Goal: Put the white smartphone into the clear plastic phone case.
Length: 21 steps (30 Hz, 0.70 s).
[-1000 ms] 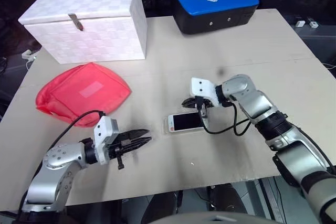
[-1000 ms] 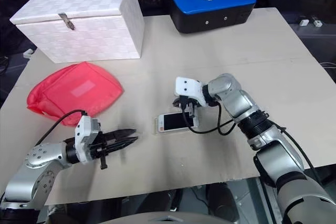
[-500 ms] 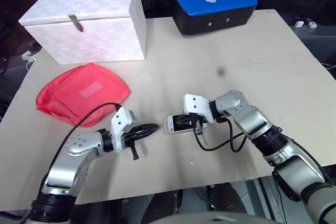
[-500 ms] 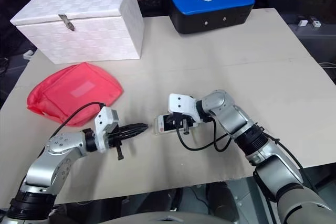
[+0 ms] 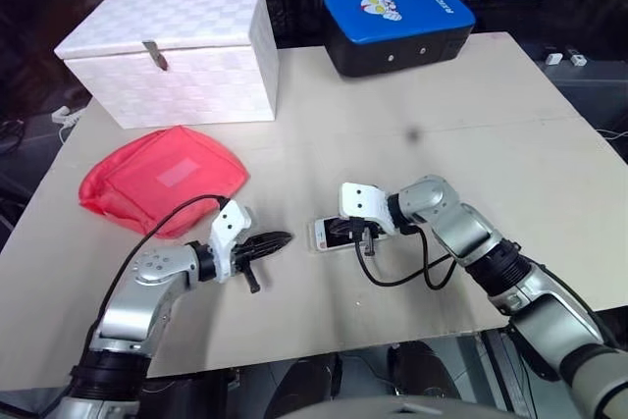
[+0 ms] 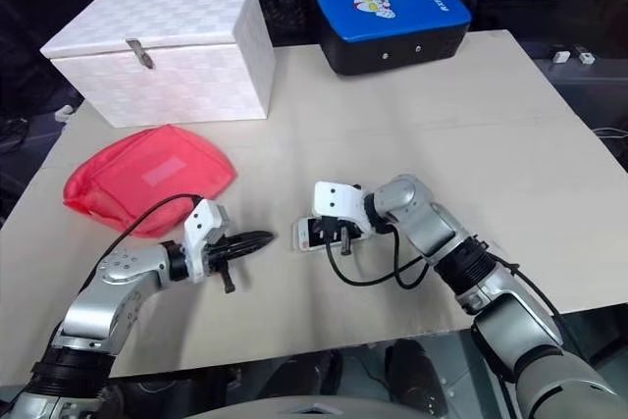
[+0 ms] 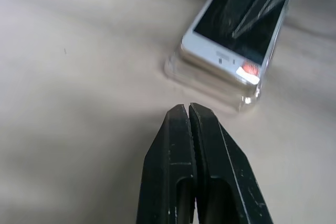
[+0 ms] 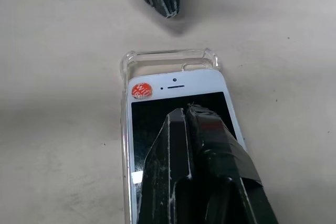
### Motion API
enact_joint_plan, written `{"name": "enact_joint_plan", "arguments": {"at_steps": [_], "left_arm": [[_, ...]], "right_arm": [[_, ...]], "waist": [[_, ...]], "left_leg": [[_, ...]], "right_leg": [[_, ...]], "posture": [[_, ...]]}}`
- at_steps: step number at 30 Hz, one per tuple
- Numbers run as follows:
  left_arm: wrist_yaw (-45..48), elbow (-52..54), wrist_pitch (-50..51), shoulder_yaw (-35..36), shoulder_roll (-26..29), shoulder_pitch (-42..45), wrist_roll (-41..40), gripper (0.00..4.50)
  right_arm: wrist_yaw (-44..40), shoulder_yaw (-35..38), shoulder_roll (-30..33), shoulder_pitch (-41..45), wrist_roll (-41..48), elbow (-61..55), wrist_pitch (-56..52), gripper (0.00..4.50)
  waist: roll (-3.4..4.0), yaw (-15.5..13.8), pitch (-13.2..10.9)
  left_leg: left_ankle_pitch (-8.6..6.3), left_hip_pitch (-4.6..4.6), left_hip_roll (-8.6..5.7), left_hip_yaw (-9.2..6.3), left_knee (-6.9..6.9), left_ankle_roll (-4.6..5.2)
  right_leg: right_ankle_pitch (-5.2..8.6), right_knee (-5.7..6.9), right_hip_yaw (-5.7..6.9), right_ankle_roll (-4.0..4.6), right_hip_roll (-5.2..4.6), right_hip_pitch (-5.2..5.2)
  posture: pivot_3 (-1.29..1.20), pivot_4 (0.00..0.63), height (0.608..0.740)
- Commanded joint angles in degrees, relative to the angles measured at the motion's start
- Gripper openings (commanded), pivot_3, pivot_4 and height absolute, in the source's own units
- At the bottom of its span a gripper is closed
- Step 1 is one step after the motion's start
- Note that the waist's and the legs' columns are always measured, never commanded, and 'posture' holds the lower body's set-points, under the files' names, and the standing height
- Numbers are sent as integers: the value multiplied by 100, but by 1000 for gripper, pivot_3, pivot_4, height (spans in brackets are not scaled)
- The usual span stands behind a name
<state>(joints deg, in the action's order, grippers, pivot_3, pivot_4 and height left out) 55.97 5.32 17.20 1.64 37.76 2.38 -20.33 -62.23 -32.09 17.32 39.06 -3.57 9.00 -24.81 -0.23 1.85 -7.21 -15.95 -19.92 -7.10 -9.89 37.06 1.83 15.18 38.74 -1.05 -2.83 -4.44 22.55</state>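
The white smartphone (image 8: 178,88) lies screen up on the clear plastic phone case (image 8: 169,56) at the table's middle. A red sticker sits by the phone's top corner. The case's rounded end sticks out past the phone's top edge, and that end of the phone (image 7: 236,24) looks raised above the case (image 7: 210,85). My right gripper (image 5: 365,233) is shut, and its tips rest on the black screen (image 8: 185,109). My left gripper (image 5: 285,238) is shut and empty. It points at the case's end from a short gap away (image 7: 189,109).
A red fabric pouch (image 5: 167,176) lies at the left. Behind it stands a white latched box (image 5: 177,56), and a blue-topped black case (image 5: 397,22) sits at the back. My right arm's black cable (image 5: 402,277) loops on the table near the phone.
My left gripper has moved forward toward the phone's end. My right gripper has come down from above the phone onto its screen. The camera has shifted a little.
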Motion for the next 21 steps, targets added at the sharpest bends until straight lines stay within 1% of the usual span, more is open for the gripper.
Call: {"name": "enact_joint_plan", "arguments": {"at_steps": [1, 4, 7, 10, 12, 14, 17, 21], "left_arm": [[-191, -113, 137, -101, -197, 249, 22, 52], [-367, -267, 294, -280, -377, 474, 163, 52], [-418, -260, 488, -240, -474, 573, 33, 52], [-167, -90, 791, -171, -393, 546, -292, 52], [-156, -142, 695, -254, -325, 593, -120, 52], [-205, -208, 687, -268, -397, 724, -94, 52], [-339, -252, 816, -201, -475, 880, -140, 52], [-252, -219, 818, -110, -381, 799, -197, 52]], "right_arm": [[-93, -204, 40, -386, -16, 619, -697, 0], [-171, -226, 113, -430, 30, 461, -781, 0], [-131, -237, 128, -463, 34, 415, -826, 0], [-59, -218, 130, -439, 14, 444, -835, 0], [-39, -186, 119, -425, 31, 505, -751, 0], [33, -27, 40, -426, 126, 504, -396, 0], [120, 412, -156, -369, 464, 295, -188, 0], [81, 673, -134, -286, 665, 10, -202, 0]], "waist": [[4, -8, 8], [8, -20, 12], [9, -25, 15], [12, -36, 18], [13, -37, 18], [13, -53, 18], [13, -88, 14], [11, -77, 1]], "left_leg": [[0, 7, 0, 0, -3, 1], [0, 8, 0, -1, -4, 0], [0, 7, 1, -1, -4, -1], [0, 6, 1, -1, -10, -1], [0, 7, 1, -1, -14, -1], [0, 7, 2, -1, -17, -1], [1, 6, 5, -3, -18, -2], [12, -7, 6, 1, -26, -22]], "right_leg": [[1, -1, 0, 0, 0, -6], [0, -1, 0, -1, 3, -6], [0, -4, -2, -1, 2, -5], [0, -12, -2, -1, 2, -5], [0, -15, -2, -1, 3, -5], [0, -16, -1, -1, 2, -5], [0, -20, 0, -1, 7, -5], [0, -24, -7, 0, 8, 15]], "posture": [[0, 150, 740], [0, 150, 740], [0, 150, 740], [0, 150, 740], [0, 150, 740], [0, 150, 740], [0, 150, 740], [0, 150, 740]]}}
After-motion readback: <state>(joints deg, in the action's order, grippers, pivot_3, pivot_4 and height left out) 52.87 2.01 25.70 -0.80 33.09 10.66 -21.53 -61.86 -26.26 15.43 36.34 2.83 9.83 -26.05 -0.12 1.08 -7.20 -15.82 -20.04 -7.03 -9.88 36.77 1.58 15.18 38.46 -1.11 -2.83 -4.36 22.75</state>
